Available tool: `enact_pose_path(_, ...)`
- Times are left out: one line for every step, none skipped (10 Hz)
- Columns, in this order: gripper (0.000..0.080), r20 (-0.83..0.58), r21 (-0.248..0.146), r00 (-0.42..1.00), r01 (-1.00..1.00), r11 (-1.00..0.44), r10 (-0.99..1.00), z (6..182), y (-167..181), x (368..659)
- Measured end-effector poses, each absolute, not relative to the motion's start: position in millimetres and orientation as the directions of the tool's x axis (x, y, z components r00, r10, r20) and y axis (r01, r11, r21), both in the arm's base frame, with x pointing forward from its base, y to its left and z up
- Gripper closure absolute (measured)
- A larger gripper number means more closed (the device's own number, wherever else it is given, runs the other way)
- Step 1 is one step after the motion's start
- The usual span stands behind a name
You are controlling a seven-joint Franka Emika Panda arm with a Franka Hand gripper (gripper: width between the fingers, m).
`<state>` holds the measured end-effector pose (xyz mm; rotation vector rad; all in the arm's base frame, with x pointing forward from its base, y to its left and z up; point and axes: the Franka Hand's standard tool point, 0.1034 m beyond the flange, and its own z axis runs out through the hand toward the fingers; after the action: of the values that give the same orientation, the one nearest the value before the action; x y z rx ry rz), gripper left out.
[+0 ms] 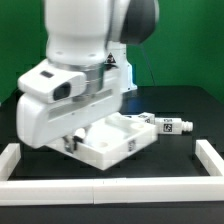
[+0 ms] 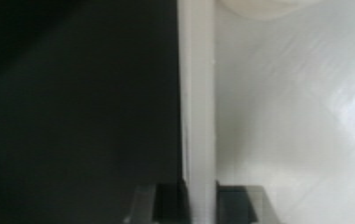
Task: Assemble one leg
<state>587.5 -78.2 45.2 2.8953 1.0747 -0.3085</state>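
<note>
The large flat white part with recesses [image 1: 112,138] is held tilted above the black table in my gripper. My gripper [image 1: 74,136] reaches down at that part's end on the exterior view's left, mostly hidden by the white hand. In the wrist view my gripper [image 2: 199,196] has its two dark fingers [image 2: 163,203] pressed on either side of a thin upright white wall [image 2: 199,100] of that part. The leg [image 1: 167,125], a small white peg with a black-and-white tag, lies on the table at the part's end on the exterior view's right. It is out of the wrist view.
A low white rail borders the table on the exterior view's left [image 1: 10,160], along the front [image 1: 110,189] and on the right [image 1: 212,160]. A green backdrop stands behind the arm.
</note>
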Motion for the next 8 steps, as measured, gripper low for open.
enact_pose_path(0.0746, -0.210, 0.004, 0.828, 0.532, -0.847, 0.520, 44.4, -53, 599)
enact_pose_path(0.0746, -0.220, 0.029, 0.876, 0.447, -0.894, 0.430, 39.8, -33, 602)
enact_pose_path(0.0745, -0.219, 0.039, 0.878, 0.444, -0.895, 0.426, 37.1, -36, 601)
enact_pose_path(0.0745, -0.220, 0.038, 0.874, 0.451, -0.892, 0.433, 37.2, -38, 601)
enact_pose_path(0.0745, -0.221, 0.037, 0.873, 0.452, -0.891, 0.434, 36.6, -37, 601)
enact_pose_path(0.0745, -0.222, 0.037, 0.873, 0.453, -0.891, 0.434, 35.8, -37, 600)
enact_pose_path(0.0745, -0.223, 0.036, 0.873, 0.453, -0.891, 0.434, 35.2, -37, 600)
enact_pose_path(0.0745, -0.223, 0.055, 0.908, 0.376, -0.925, 0.356, 34.0, -34, 600)
